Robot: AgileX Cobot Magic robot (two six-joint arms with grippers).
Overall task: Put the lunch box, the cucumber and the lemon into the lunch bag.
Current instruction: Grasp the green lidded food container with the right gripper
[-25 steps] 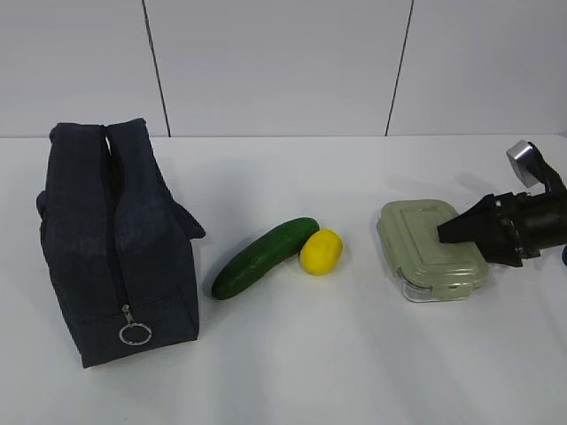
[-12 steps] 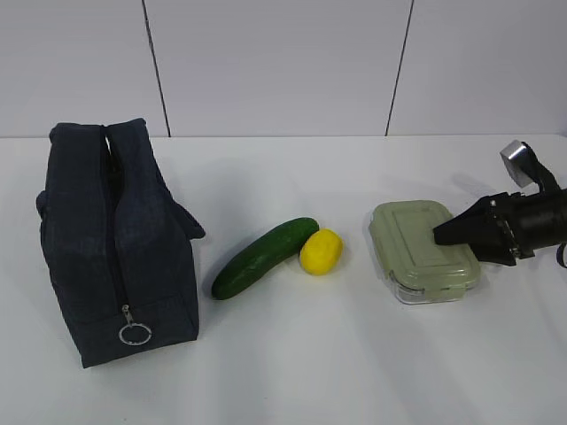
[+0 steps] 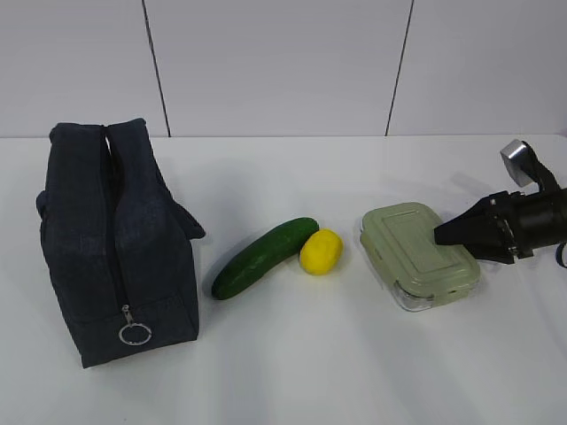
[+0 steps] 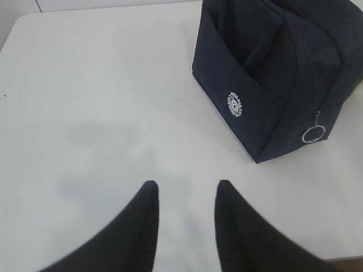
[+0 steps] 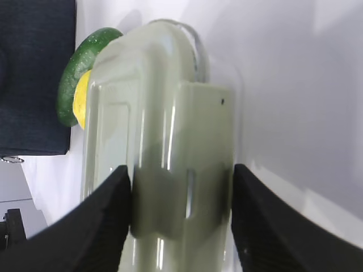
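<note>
The lunch box (image 3: 412, 252), clear glass with a sage-green lid, lies on the white table at the right, turned at a slant. My right gripper (image 3: 438, 235) reaches in from the right, and in the right wrist view (image 5: 181, 170) its black fingers press both sides of the lunch box (image 5: 164, 113) at its near end. The cucumber (image 3: 264, 257) and the lemon (image 3: 321, 251) lie touching at the middle. At the left stands the navy lunch bag (image 3: 115, 239), its zipper open. My left gripper (image 4: 184, 187) hangs open over bare table, near the lunch bag (image 4: 272, 73).
The zipper's silver ring pull (image 3: 135, 334) hangs at the bag's near end. A white panelled wall (image 3: 283, 62) runs behind the table. In the right wrist view the cucumber (image 5: 76, 73) and lemon (image 5: 81, 99) lie just beyond the box, with the bag (image 5: 34, 73) behind them.
The right gripper's jaws have narrowed onto the lunch box. The box has slid left and turned toward the lemon. The left gripper has not moved.
</note>
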